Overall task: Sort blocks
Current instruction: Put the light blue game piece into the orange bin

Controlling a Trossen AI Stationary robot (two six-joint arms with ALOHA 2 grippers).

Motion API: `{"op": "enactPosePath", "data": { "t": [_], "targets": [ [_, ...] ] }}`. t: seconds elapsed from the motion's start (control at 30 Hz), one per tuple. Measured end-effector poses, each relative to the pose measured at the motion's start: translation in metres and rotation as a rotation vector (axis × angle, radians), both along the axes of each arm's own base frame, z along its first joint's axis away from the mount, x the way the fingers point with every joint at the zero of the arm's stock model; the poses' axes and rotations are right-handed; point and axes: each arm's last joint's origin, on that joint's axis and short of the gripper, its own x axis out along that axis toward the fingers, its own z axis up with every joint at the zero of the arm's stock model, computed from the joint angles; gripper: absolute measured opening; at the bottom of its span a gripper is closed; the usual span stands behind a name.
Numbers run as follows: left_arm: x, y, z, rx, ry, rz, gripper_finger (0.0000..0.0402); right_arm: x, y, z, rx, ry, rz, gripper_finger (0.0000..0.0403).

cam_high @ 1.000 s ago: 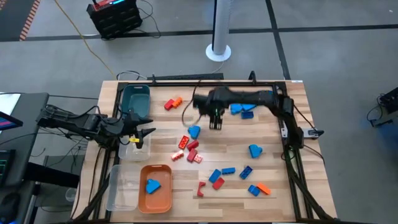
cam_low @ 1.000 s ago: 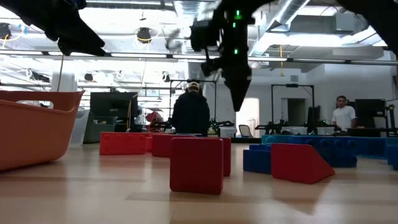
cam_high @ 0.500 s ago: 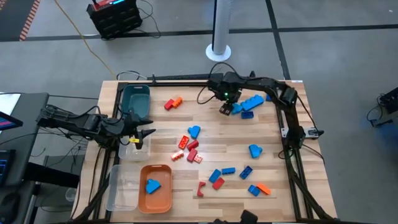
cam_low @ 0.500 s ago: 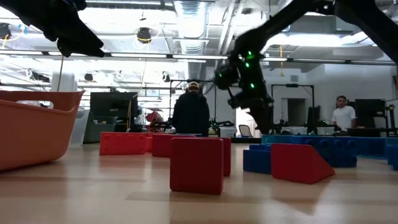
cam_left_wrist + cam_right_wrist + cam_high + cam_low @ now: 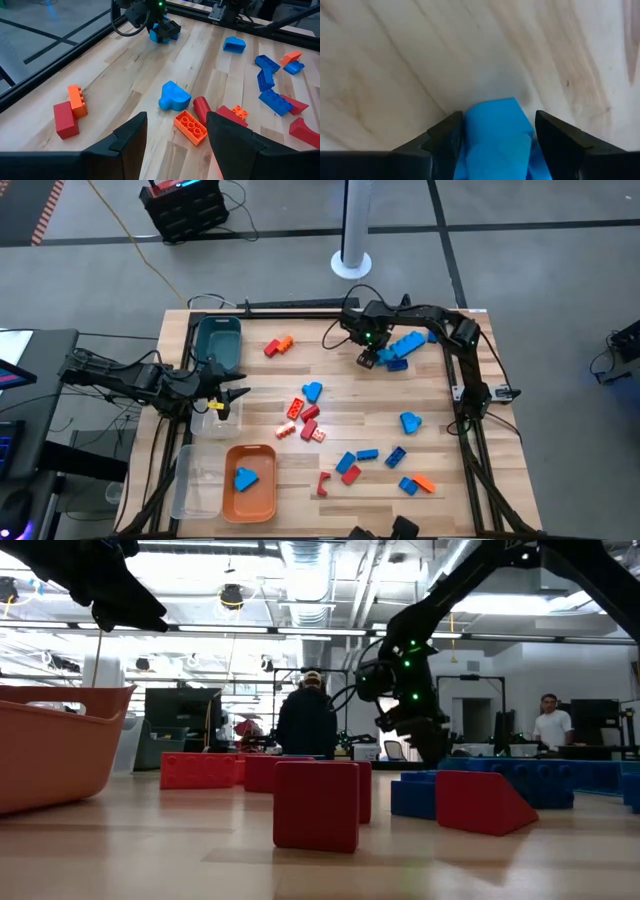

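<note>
Red, orange, light blue and darker blue blocks lie scattered over the wooden table [image 5: 440, 395]. A cluster of blue blocks [image 5: 404, 345] sits at the far right. My right gripper [image 5: 368, 359] points down at that cluster's left end, open, with a light blue block [image 5: 495, 127] lying on the wood between its fingers. My left gripper [image 5: 236, 392] waits open at the table's left side, above a clear bin [image 5: 214, 420], with nothing between its fingers [image 5: 175, 135]. My right gripper comes from above with its open fingers on either side of the light blue block's end [image 5: 492, 112]. The block rests on the table. Whether either finger touches it I cannot tell.
A teal bin [image 5: 218, 338] stands at the far left. At the near left an orange tray [image 5: 262, 492] holds one blue block [image 5: 246, 477], with another clear bin [image 5: 196, 480] beside it. Red and orange blocks [image 5: 303, 418] lie mid-table, and more blocks [image 5: 375, 463] toward the near right.
My right gripper has swung from above the table's middle toward the far right edge and down onto the blue cluster, rolling as it went. Its fingers have stayed apart. No block has moved.
</note>
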Motion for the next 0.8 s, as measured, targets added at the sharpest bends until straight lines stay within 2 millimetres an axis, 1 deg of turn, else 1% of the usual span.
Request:
{"op": "enactPosePath", "data": {
  "t": [0.13,0.4,0.47,0.53,0.63,0.8],
  "targets": [
    [0.0,0.0,0.0,0.001,0.0,0.0,0.0199,0.001,0.003,-0.001,0.001,0.002,0.007,0.0238],
    [0.0,0.0,0.0,0.001,0.0,-0.001,0.0199,0.008,0.021,0.0,0.02,0.035,0.056,0.013],
    [0.0,0.0,0.0,0.001,0.001,-0.001,0.0199,0.012,0.028,0.002,0.035,0.03,0.073,0.0121],
    [0.0,0.0,0.0,0.001,0.001,-0.001,0.0199,0.021,0.037,0.006,0.043,0.007,0.091,0.0122],
    [0.0,0.0,0.0,0.002,0.001,-0.001,0.0199,0.035,0.054,0.022,0.022,-0.053,0.142,0.0132],
    [-0.001,0.0,-0.001,0.004,0.016,-0.001,0.0199,0.053,0.09,0.072,-0.02,-0.231,0.222,0.0122]
  ]
}}
